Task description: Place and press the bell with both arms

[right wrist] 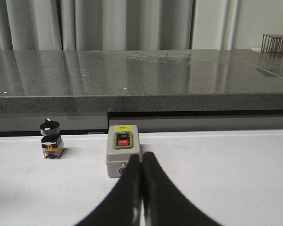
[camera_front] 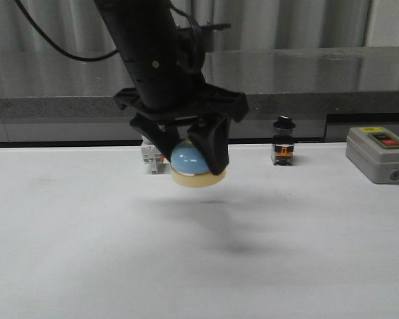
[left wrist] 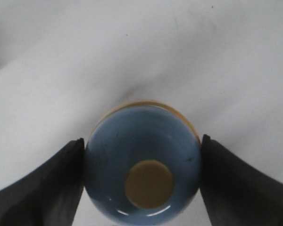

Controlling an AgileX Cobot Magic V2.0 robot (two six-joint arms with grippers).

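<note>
Overhead, the left gripper [camera_front: 198, 149] clamps the bell [camera_front: 194, 163] by its blue dome, 1 finger [left wrist: 47, 188] on each side, holding it above the white table [camera_front: 86, 252] with its shadow beneath. Further right stand a black selector switch [camera_front: 282, 141] and a grey box [camera_front: 379, 154]. The right gripper [right wrist: 141, 188] has its jaws pressed together, empty.

Tabletop [camera_front: 66, 266]: white, matte, faintly scuffed, spreading below and around the left pincer [camera_front: 189, 143].
Counter [right wrist: 132, 75]: grey speckled stone, glossy, running behind the tabletop beyond the right pincer [right wrist: 141, 176].
Curtains [right wrist: 108, 23]: pale grey, pleated, hanging behind the counter.
Wire rack [right wrist: 276, 42]: far counter corner.
Light: soft, diffuse; reflections on the counter.
</note>
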